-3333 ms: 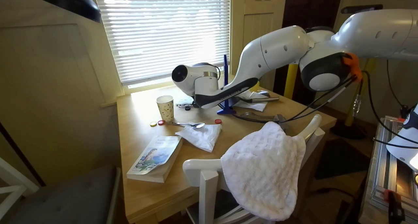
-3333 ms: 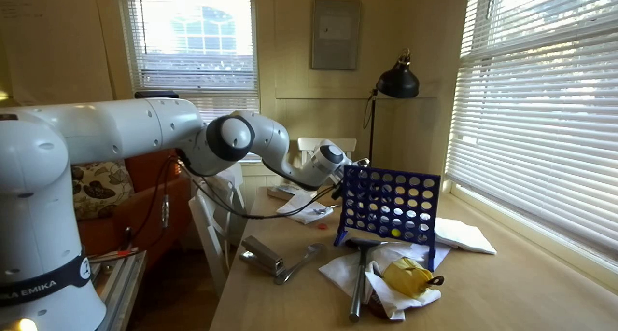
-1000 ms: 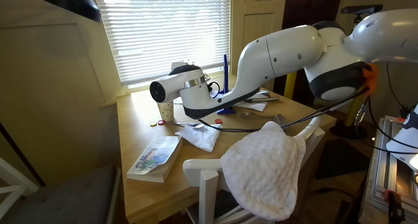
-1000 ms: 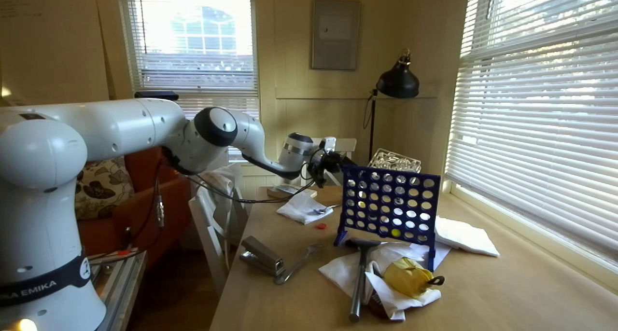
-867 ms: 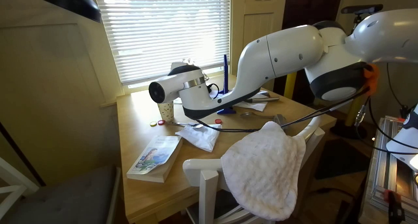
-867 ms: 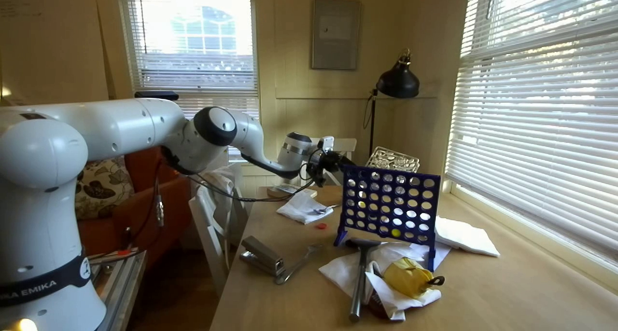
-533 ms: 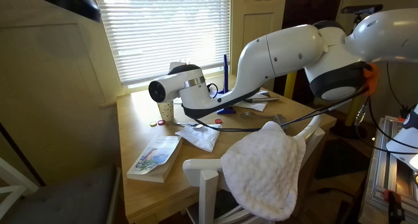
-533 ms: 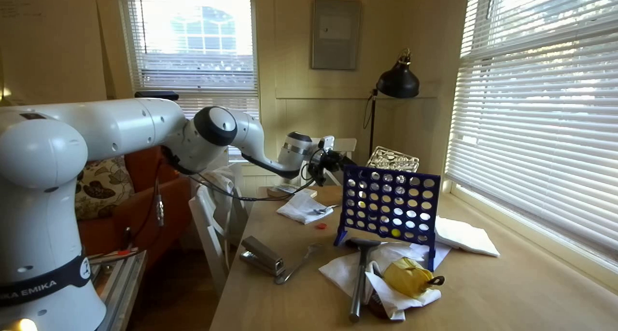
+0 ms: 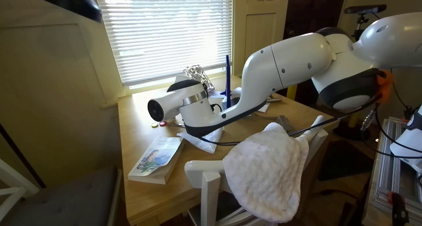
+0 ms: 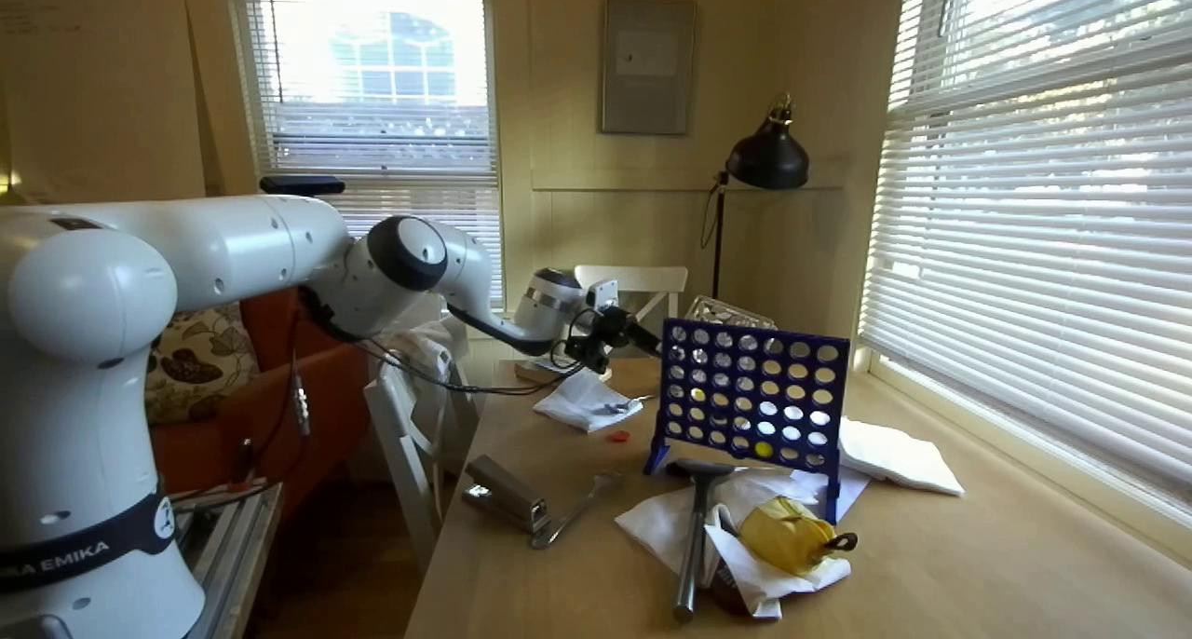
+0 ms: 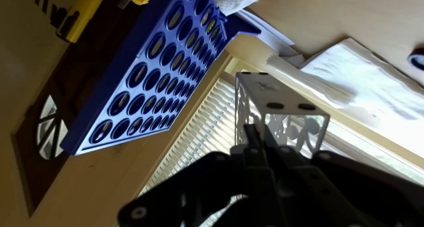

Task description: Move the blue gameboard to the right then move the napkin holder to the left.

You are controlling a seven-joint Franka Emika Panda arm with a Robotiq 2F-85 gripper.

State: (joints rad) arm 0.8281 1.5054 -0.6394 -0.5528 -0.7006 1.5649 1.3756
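The napkin holder [image 11: 281, 93], a white openwork box, hangs tilted near the window; my gripper [image 11: 259, 127] is shut on one corner edge of it. Its underside with dark round feet shows in the wrist view, so it is off the table. In an exterior view the napkin holder [image 10: 731, 312] shows partly behind the board, my gripper [image 10: 647, 341] to its left. The blue gameboard [image 10: 757, 375] stands upright on its feet; in an exterior view the gameboard [image 9: 227, 84] shows edge-on, right of the napkin holder [image 9: 201, 77]. My arm hides the gripper there.
White napkins [image 10: 899, 457] lie flat near the window blinds [image 10: 1034, 201]. In front of the board are a grey-handled tool [image 10: 694, 546] and a yellow bundle [image 10: 787, 534]. A stapler [image 10: 507, 495] and a book [image 9: 155, 158] lie near the table edges. A towel-draped chair [image 9: 268, 173] stands close.
Over the last half second my arm has come lower, carrying the napkin holder down and away from the gameboard. At the earliest moment, the holder was out of sight.
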